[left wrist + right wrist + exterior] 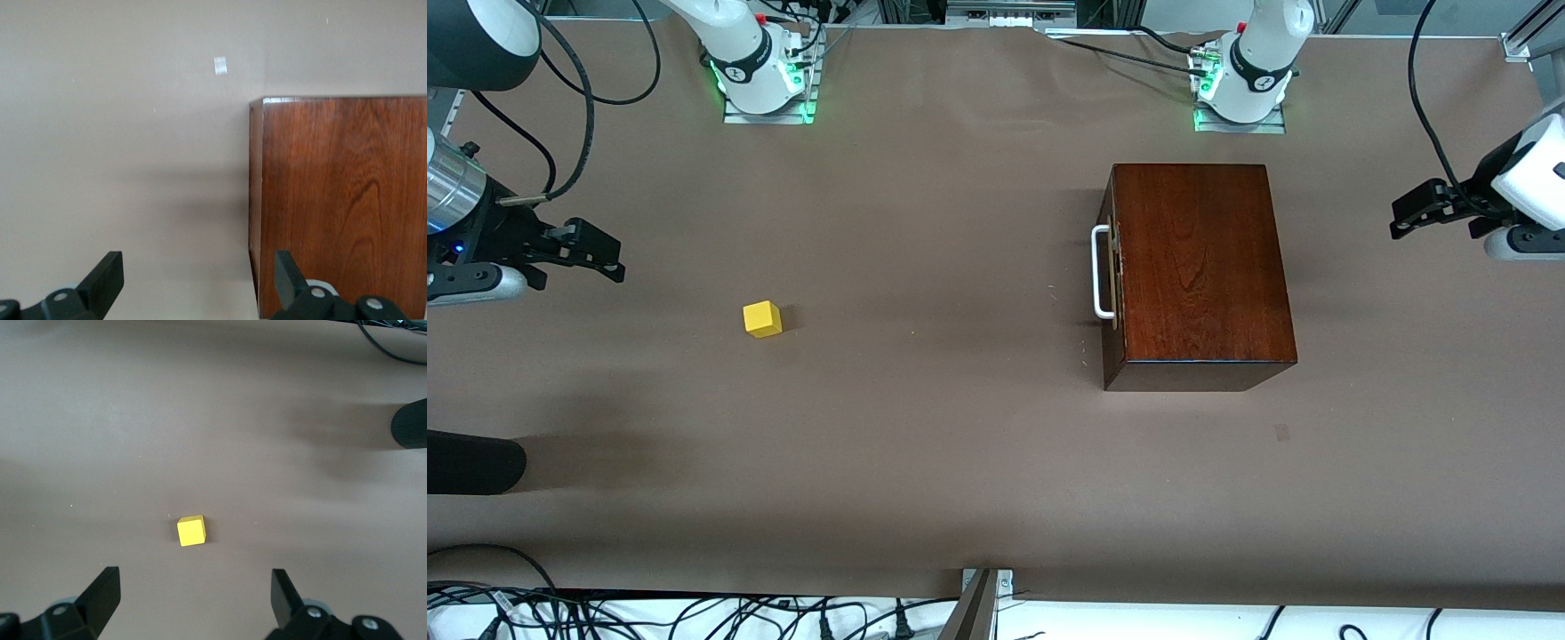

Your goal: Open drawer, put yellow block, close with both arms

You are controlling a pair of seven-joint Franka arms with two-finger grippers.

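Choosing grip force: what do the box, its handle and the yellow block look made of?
Box: glossy varnished dark wood, with visible grain and reflections. Handle: smooth white, probably painted metal or plastic. Yellow block: matte, evenly coloured, painted wood or plastic; cannot tell which.

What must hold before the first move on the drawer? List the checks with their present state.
1. Drawer shut in the glossy dark mahogany box: ok.
2. White U-shaped handle unobstructed: ok.
3. Small bright yellow cube lying free on the table, toward the right arm's end: ok.
4. Left gripper open, empty, over the table beside the box: ok.
5. Right gripper open, empty, above the cube: ok.
6. Drawer slides freely: cannot tell.
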